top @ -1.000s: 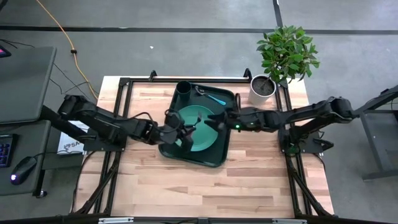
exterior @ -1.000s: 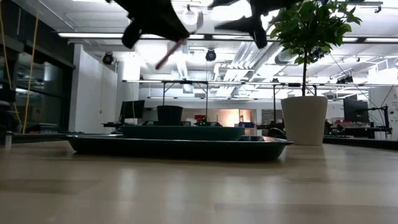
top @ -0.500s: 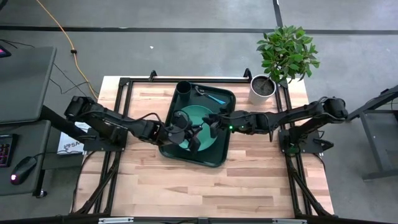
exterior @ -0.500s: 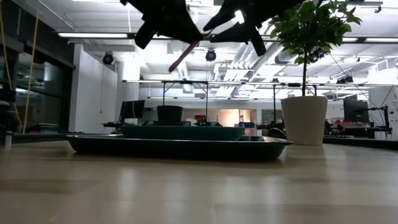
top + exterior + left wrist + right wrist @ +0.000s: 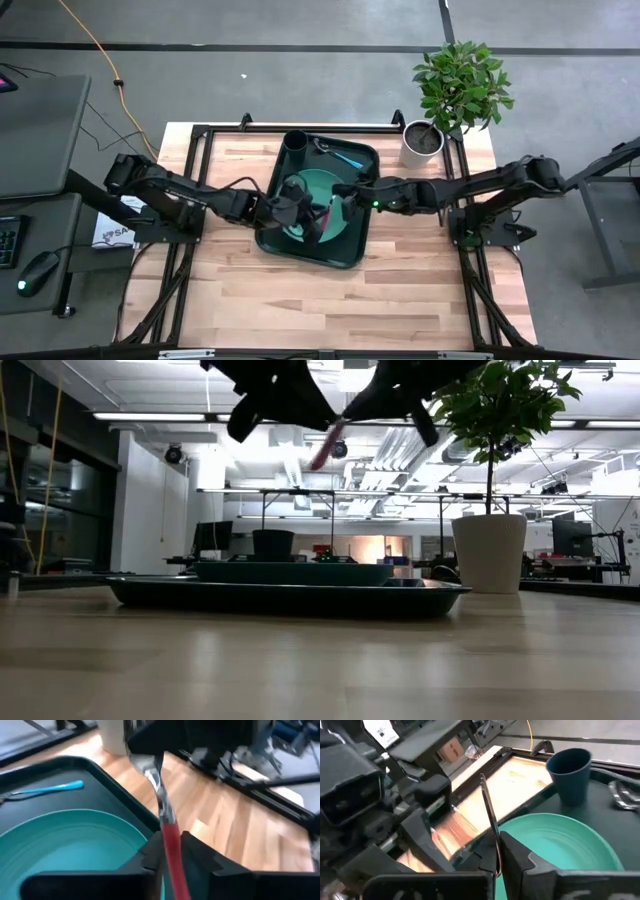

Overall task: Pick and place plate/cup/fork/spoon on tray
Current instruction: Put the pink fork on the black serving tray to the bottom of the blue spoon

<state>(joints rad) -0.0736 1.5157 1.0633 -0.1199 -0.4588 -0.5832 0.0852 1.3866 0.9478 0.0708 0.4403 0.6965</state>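
The fork, pink-handled with a silver metal end, hangs above the teal plate, between my two grippers. My right gripper is shut on it. My left gripper is open a little, one finger on each side of the pink handle. The plate lies in the dark green tray. The dark cup stands in the tray's far left corner. The blue-handled spoon lies on the tray floor at its far end. My right gripper pinches the fork's metal end between its two fingers; the tines stick up past the fingers. It comes from the table's right, about level. The fork is lifted clear of the plate, its handle slanting down toward my left gripper.
A white pot with a green plant stands at the table's far right corner. Bare wooden tabletop lies on the near side of the tray. A keyboard and a mouse sit on a side desk beyond the table's left edge.
My right gripper has gone down a little to the fork and shut on its metal end. My left gripper has carried the fork a little toward the table's right. The fork stays clear above the plate and now hangs steeper.
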